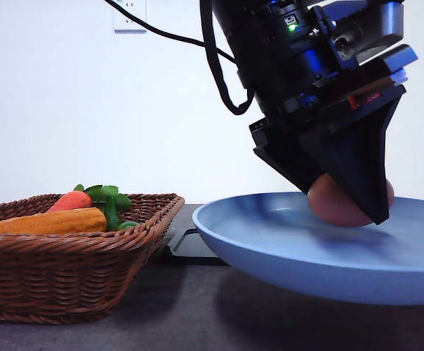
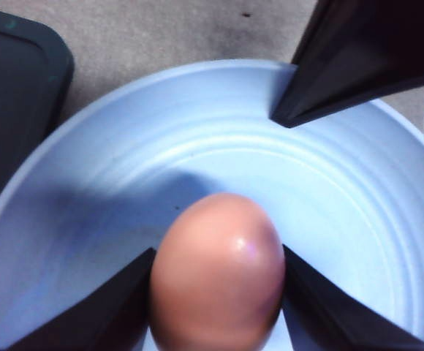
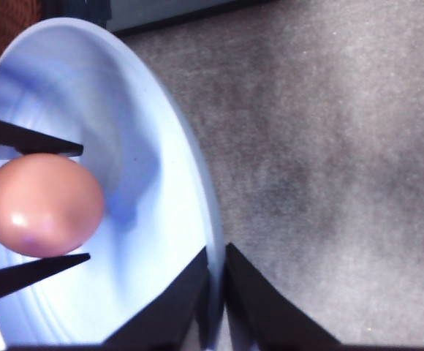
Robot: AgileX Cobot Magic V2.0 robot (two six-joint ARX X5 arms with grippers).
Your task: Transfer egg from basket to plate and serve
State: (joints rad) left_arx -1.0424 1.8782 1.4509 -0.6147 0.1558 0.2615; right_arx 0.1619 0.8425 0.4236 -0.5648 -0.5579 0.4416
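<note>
Both grippers engaged: left gripper (image 1: 347, 208) clamps the egg (image 1: 336, 205) right of frame centre, hovering just above the plate (image 1: 270, 241) floor, apparently not touching; right gripper (image 3: 216, 285) pinches the plate rim. Release goes straight down. Basket (image 1: 66, 270) lower left.

Egg (image 1: 335, 205): pinkish-brown, plain, small glossy highlight. Plate (image 1: 270, 241): light blue, faint concentric rings inside, darker blue shading where shadowed. Basket (image 1: 66, 270): brown wicker weave. Inside it: corn cob (image 1: 47, 221) yellow-orange, carrot (image 1: 71, 200) orange-red with green leaves (image 1: 108, 196). Tray (image 2: 14, 110): flat black. Left gripper (image 1: 358, 194) black; right gripper (image 3: 216, 292) fingers black too. Worktop (image 3: 329, 146): mottled dark grey. Wall (image 1: 88, 95): plain white.
</note>
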